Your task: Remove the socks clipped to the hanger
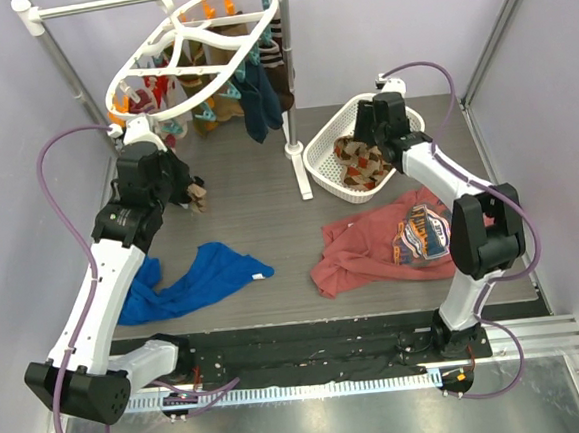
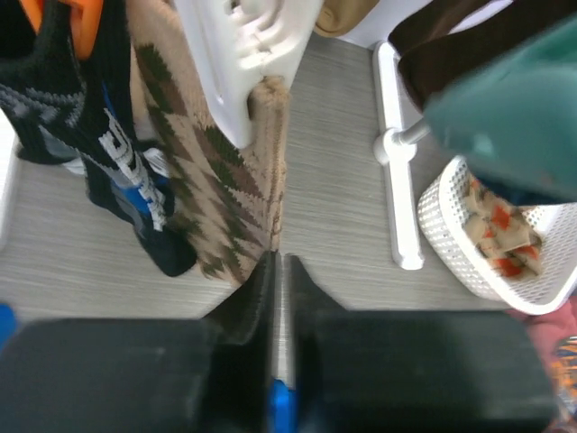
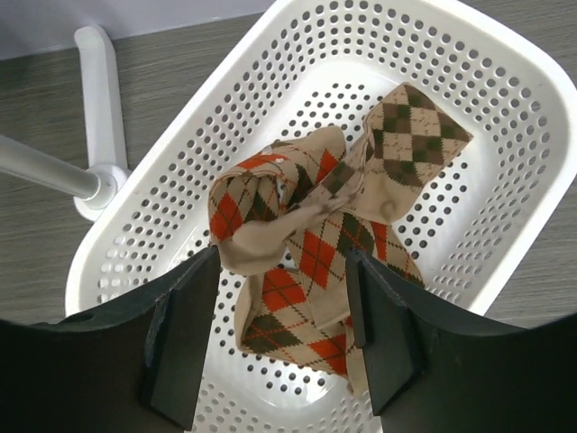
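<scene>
Left gripper [image 2: 278,271]: clenched on the brown sock's [image 2: 212,180] lower edge, far left, under the hanger [image 1: 203,45].
Right gripper [image 3: 281,262]: released above the orange socks [image 3: 306,271] in the basket [image 3: 505,81].
Risk: we judge the thin pinch may slip, or a pull may swing the hanger.

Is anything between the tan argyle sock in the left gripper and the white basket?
Yes: the rail stand's grey upright post with its white foot stands between the tan and brown argyle sock pinched by the left gripper and the white perforated plastic basket.
</scene>
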